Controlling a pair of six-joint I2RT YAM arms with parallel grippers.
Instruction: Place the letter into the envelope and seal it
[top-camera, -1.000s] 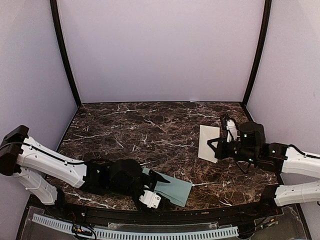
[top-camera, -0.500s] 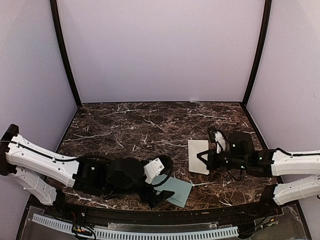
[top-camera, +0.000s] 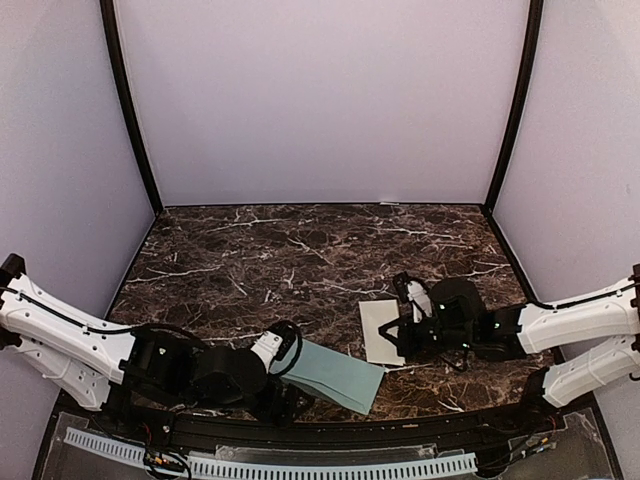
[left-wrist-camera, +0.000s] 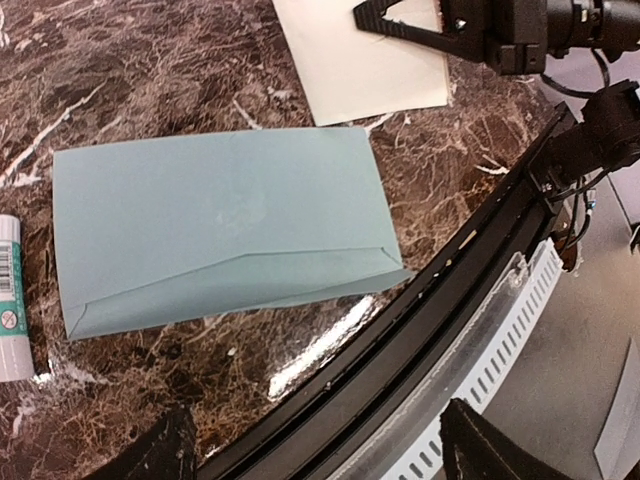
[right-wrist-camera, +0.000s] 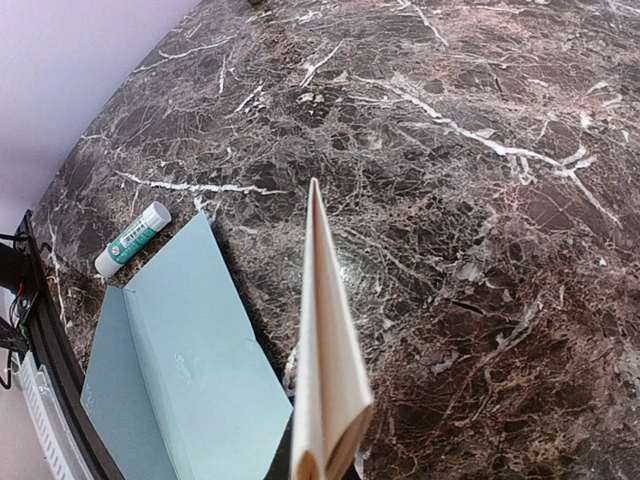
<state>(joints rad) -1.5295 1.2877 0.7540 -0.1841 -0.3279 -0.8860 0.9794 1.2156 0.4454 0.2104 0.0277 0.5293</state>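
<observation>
Currently logged, task item first.

Envelope (left-wrist-camera: 225, 225): pale teal-green, flat on the counter (top-camera: 300, 250) at its near edge, seam side up. Flap lies along the near long edge, down or barely lifted. Nothing holds the mouth open.

Letter (top-camera: 383, 330): cream folded sheet, edge-on in the right wrist view, just right of the envelope. It has travelled left and nearer over the last second, from well apart to just beside.

Right pincer (top-camera: 403, 322): clamped on the letter's right edge.

Left pincer (left-wrist-camera: 315, 460): fingers spread apart, gripping nothing. It has drawn back off the envelope, which now shows whole.

Reading: the carry is nearly done. Insertion is not yet begun and probably needs the flap raised first.

Glue stick (right-wrist-camera: 132, 238): white, green label, lying just beyond the envelope's left end.

Counter: dark brown marble pattern with white veining, glossy, black curved rim at the near side.

Room: plain pale lilac walls, black corner posts.
</observation>
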